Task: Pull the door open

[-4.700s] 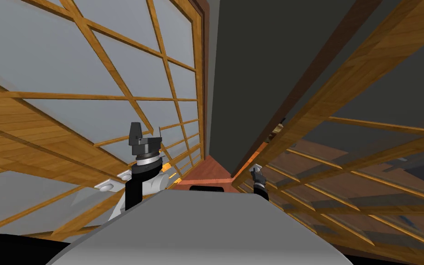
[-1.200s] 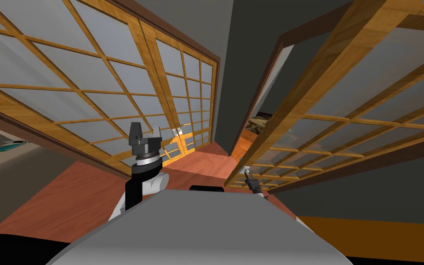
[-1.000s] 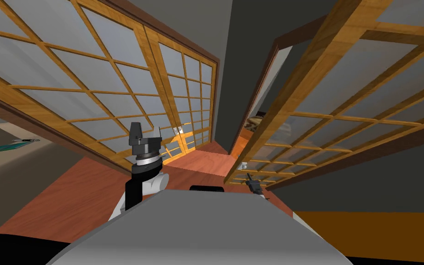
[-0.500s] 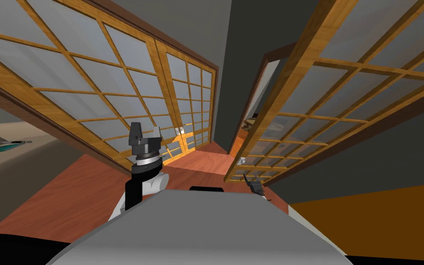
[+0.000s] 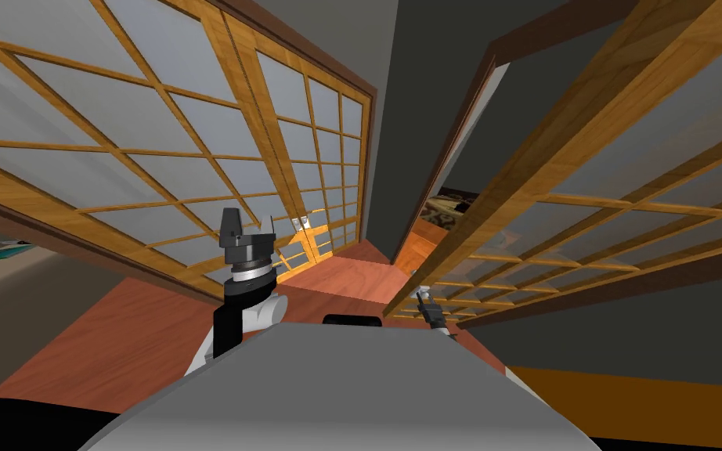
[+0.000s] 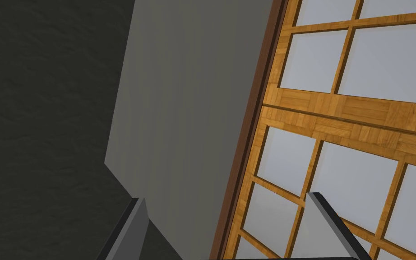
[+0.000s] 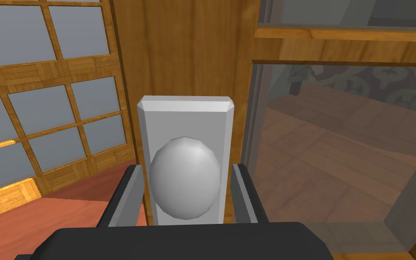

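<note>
Right wrist view: right gripper (image 7: 187,195) is on the knob (image 7: 185,178), one finger at each side, closed in to a gap well under full spread, so I read it as gripping the knob. The knob is a pale grey dome on a grey plate (image 7: 185,115), fixed to the door's (image 7: 180,49) wooden stile. Just beside the stile is a glass pane (image 7: 338,149); a wooden floor and a patterned rug (image 7: 383,85) show through it. Head view puts the door (image 5: 543,145) on my right, a wood lattice with glass panes, swung off its dark brown frame (image 5: 555,27), with a gap between them. The right gripper (image 5: 427,307) sits low at the door's near edge. Left gripper (image 5: 251,223) is raised on my left, well apart from the door, holding nothing. Its fingers (image 6: 135,225) stand spread wide in the left wrist view. A wall of lattice panels (image 5: 156,141) runs along my left, and there is reddish floor (image 5: 132,329) between it and the door.
</note>
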Controlling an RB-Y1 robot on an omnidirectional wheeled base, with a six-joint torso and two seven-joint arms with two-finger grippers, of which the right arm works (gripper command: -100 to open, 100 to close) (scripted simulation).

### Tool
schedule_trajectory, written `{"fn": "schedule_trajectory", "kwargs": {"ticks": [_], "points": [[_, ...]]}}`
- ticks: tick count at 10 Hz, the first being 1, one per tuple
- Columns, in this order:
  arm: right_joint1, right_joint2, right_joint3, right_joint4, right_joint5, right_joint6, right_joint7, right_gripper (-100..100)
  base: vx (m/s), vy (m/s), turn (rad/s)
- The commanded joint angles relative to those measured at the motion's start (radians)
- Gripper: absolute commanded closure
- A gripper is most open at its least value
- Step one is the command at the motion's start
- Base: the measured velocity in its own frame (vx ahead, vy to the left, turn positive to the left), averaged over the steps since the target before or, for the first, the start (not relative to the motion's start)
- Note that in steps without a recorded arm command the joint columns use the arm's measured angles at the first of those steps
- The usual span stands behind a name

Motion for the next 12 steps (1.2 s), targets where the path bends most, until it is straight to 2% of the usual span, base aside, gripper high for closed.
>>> {"fn": "schedule_trajectory", "kwargs": {"ticks": [1,5,10,12], "points": [[0.002,0.000,0.000,0.001,0.000,-0.001,-0.001,100,-0.055,0.006,0.004],[0.002,0.000,0.000,0.001,0.000,-0.001,-0.001,100,-0.024,0.001,-0.001],[0.015,-0.020,0.019,0.029,0.020,-0.048,-0.026,100,-0.146,-0.060,0.124],[0.021,-0.031,0.028,0.042,0.031,-0.077,-0.040,100,-0.176,-0.051,0.141]]}}
